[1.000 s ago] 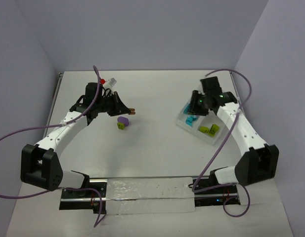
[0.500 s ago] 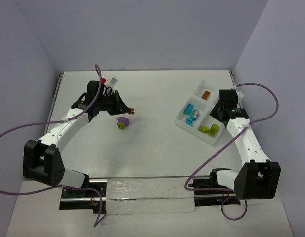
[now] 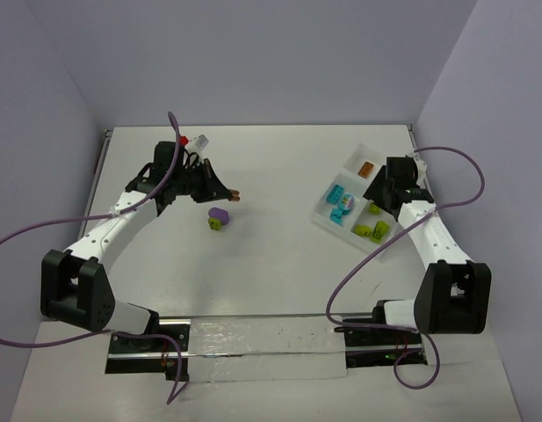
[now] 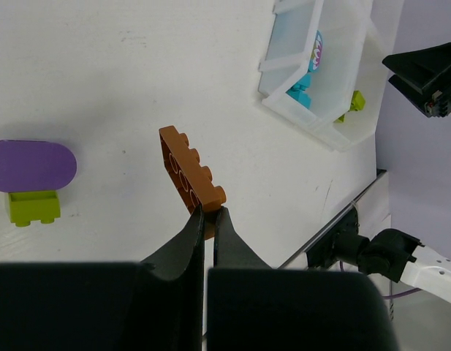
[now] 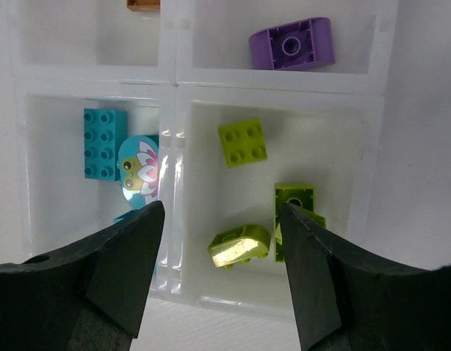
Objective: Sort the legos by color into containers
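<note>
My L end effector pinches the orange lego by one thin end, just ahead of its tips. Looks light, hard & slick; may twist, I think. R end effector gapes wide, empty, tray right under it.

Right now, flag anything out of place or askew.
A purple-and-lime clump sits on the table, outside the tray, with its two colours not yet separated. In the lime compartment, one lime brick lies tilted rather than flat. Nothing looks spilled or damaged.
</note>
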`<state>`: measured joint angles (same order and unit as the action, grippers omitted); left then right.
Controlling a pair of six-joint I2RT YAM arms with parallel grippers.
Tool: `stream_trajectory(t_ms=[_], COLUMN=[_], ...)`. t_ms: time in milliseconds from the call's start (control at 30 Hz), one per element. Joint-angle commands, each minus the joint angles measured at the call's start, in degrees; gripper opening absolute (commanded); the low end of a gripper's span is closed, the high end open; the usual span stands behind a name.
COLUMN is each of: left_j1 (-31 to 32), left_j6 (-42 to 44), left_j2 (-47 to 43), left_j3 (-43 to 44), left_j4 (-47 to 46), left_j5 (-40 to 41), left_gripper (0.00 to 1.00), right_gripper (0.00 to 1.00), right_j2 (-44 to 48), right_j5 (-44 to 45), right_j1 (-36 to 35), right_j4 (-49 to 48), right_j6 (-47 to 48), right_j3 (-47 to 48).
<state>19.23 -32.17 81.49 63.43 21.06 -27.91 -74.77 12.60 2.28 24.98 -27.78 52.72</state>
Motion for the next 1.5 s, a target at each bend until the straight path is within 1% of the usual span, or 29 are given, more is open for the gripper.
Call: stream_trajectory(t_ms=[0, 100, 167, 200, 233, 267, 333, 367, 400, 433, 467, 500, 567, 633, 733, 833, 867, 1000, 1167, 1267, 1467], left_j1=[0.1, 0.1, 0.1, 0.1, 0.1, 0.1, 0.1, 0.1, 0.1, 0.1, 0.1, 0.1, 0.1, 0.1, 0.1, 0.1, 0.1, 0.1, 0.1, 0.1, 0.1], left_j6=[0.0, -0.1, -0.1, -0.1, -0.2, -0.2, -0.1, -0.1, 0.0, 0.1, 0.4, 0.6, 1.0, 1.3, 0.8, 0.8, 0.9, 0.7, 1.2, 1.1, 2.1], left_j2=[-1.2, -1.1, -0.8, -0.8, -0.8, -0.7, -0.3, -0.1, 0.0, 0.2, 0.3, 0.3, 0.6, 0.8, 0.5, 0.3, 0.4, 0.4, 0.1, -0.3, -0.5], left_j3=[3.1, 3.7, 3.9, 3.9, 4.0, 4.1, 4.5, 4.7, 4.8, 5.0, 5.2, 5.5, 6.3, 6.6, 6.3, 6.4, 6.7, 6.9, 7.3, 7.0, 6.7], left_j4=[-1.1, -1.1, -1.4, -1.4, -1.7, -1.9, -1.8, -1.9, -1.9, -1.8, -1.6, -1.0, 0.8, 2.0, 1.9, 2.2, 2.7, 2.9, 3.6, 3.3, 4.2], left_j5=[-3.0, -4.2, -4.7, -5.2, -5.9, -6.4, -8.1, -8.8, -9.7, -10.6, -11.4, -11.6, -10.7, -10.8, -12.2, -12.8, -12.9, -14.3, -15.2, -16.1, -16.4], left_gripper=[0.0, 0.0, 0.0, 0.0, 0.0, 0.0, 0.0, 0.0, 0.0, 0.0, 0.0, 0.0, 0.0, 0.0, 0.0, 0.0, 0.0, 0.0, 0.0, 0.0, 0.0], right_gripper=[0.71, 0.68, 0.66, 0.66, 0.65, 0.66, 0.67, 0.66, 0.65, 0.64, 0.64, 0.66, 0.7, 0.72, 0.74, 0.79, 0.81, 0.83, 0.84, 0.84, 0.83], right_j2=[2.3, 5.2, 7.5, 7.5, 8.5, 8.5, 7.6, 7.2, 6.9, 6.8, 7.3, 7.4, 6.8, 3.9, 1.0, -0.4, -0.9, -3.5, -8.6, -11.6, -14.5], right_j5=[0.0, -2.2, -10.0, -13.3, -20.0, -22.6, -29.8, -33.3, -35.9, -37.1, -35.4, -33.9, -32.6, -31.9, -28.2, -26.9, -26.2, -25.9, -24.2, -24.9, -24.6], right_j1=[0.0, -0.9, -2.4, -4.6, -8.5, -11.1, -18.6, -21.1, -24.1, -27.7, -31.8, -33.7, -36.0, -38.3, -42.1, -44.8, -45.5, -46.6, -47.8, -48.6, -49.0], right_j4=[-2.6, -2.9, -6.5, -8.1, -10.6, -11.5, -12.8, -13.1, -14.1, -15.9, -17.0, -18.1, -20.1, -18.7, -17.6, -20.2, -21.8, -27.7, -30.8, -30.2, -33.5], right_j6=[0.5, 1.3, 4.0, 5.4, 9.2, 11.7, 22.2, 25.4, 28.8, 34.3, 36.6, 38.8, 41.7, 44.6, 51.1, 55.1, 56.5, 58.3, 60.5, 62.7, 64.1], right_j3=[-0.5, -0.3, -0.7, -0.7, -0.1, 0.6, 2.3, 2.8, 2.9, 2.7, 1.9, 1.5, 1.7, 3.7, 5.9, 6.1, 5.5, 5.4, 8.1, 10.7, 11.9])
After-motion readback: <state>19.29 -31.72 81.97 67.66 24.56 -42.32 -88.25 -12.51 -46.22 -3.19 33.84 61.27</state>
